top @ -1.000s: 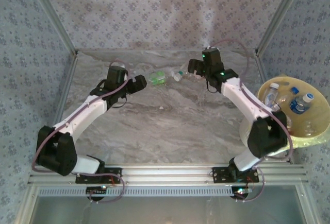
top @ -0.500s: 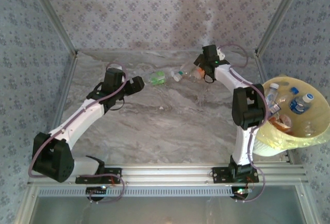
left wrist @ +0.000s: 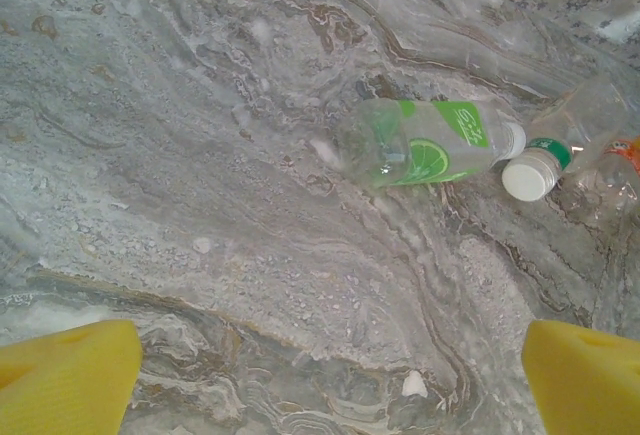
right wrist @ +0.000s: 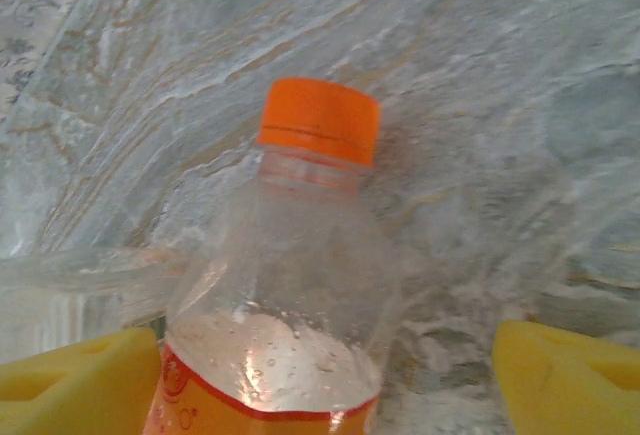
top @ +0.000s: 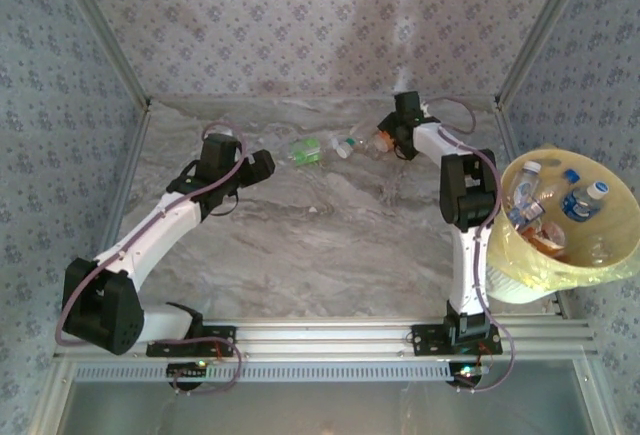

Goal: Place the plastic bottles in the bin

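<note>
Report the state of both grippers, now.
Left gripper: open, empty, fingers wide apart.
Right gripper: open, fingers on either side of the clear orange-capped plastic bottle, not clamped on it.

robot test cell, lab-type rig, not lived-in room. left arm (top: 160, 225) and right arm (top: 465, 195) bolted to aluminium extrusion rail (top: 330, 333) at near table edge. bare aluminium frame posts (top: 100, 30) at corners, box enclosure. walls (top: 300, 25) covered in blue-grey floral print, backdrop style. tabletop (top: 330, 245) grey marble-pattern surface. purple cables (top: 66, 295) run exposed along arms. pale-yellow bin (top: 600, 267) at right side, plastic bottles (top: 308, 150) lying on tabletop, laid out like test props.
</note>
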